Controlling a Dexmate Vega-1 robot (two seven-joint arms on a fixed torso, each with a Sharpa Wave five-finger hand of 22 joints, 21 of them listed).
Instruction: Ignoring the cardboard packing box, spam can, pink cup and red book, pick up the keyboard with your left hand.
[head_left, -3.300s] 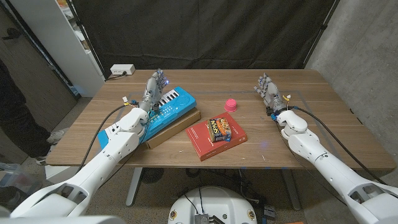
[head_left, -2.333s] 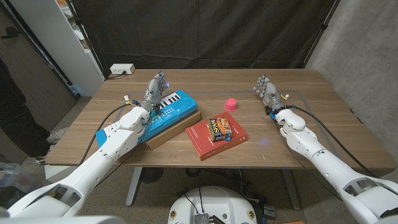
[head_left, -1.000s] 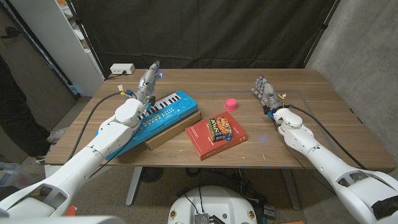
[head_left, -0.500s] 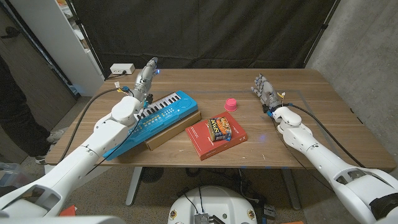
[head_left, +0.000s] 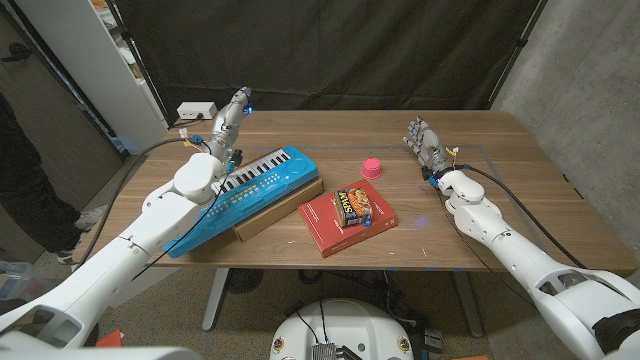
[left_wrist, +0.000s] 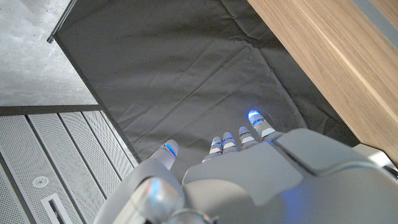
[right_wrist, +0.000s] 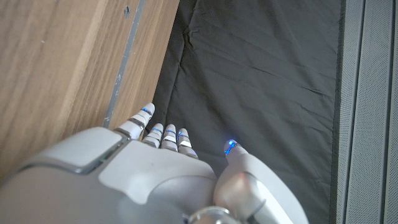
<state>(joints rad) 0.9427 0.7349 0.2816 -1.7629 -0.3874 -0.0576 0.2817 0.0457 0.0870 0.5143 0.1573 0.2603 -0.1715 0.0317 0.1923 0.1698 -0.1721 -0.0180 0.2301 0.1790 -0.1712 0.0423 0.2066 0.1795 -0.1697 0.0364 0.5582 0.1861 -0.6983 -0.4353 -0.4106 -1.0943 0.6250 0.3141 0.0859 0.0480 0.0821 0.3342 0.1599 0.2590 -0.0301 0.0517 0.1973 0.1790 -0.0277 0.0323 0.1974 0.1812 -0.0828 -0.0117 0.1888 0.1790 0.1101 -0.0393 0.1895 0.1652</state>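
One keyboard (head_left: 240, 192) tilted on one cardboard box (head_left: 285, 207) — left hand (head_left: 228, 122) seemingly raised off it, fingers apart, empty.

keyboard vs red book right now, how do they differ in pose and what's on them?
The keyboard is blue, long, and tilted, propped on the cardboard box; the red book lies flat on the table. The book carries the spam can; the keyboard carries nothing. Both are flat rectangles.
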